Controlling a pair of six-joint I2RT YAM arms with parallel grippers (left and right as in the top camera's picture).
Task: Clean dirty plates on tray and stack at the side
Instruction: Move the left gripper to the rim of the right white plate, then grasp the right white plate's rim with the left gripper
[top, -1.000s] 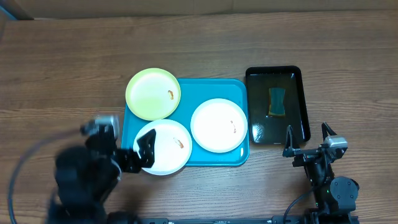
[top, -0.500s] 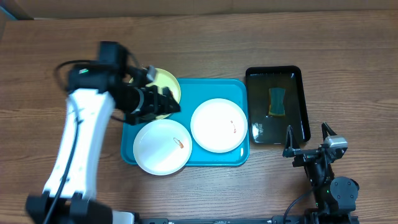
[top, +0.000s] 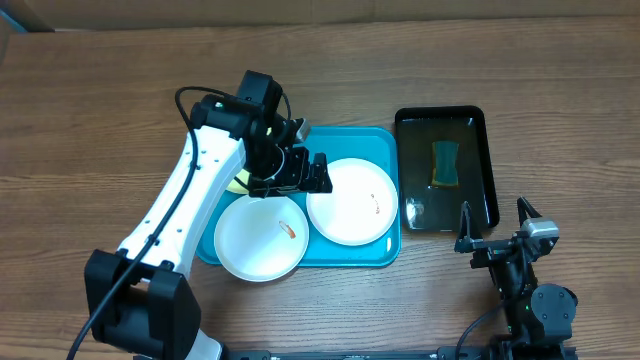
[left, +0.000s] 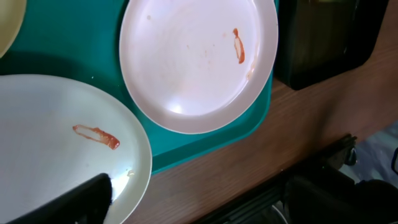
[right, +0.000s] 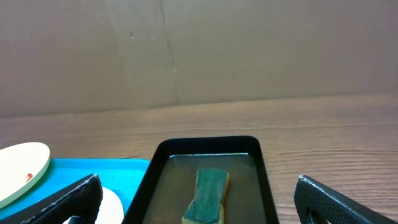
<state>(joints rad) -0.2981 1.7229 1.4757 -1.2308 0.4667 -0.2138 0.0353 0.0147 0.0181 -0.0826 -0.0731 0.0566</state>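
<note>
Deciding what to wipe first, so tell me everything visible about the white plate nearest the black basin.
The white plate is round, plain and plastic-looking, with a shallow raised rim. It lies flat, face up, on the right half of the blue tray, its right edge reaching the tray's rim. A short orange-red smear marks it right of centre, with faint streaks nearby. The other white plate nearly meets its left edge; contact cannot be told.
</note>
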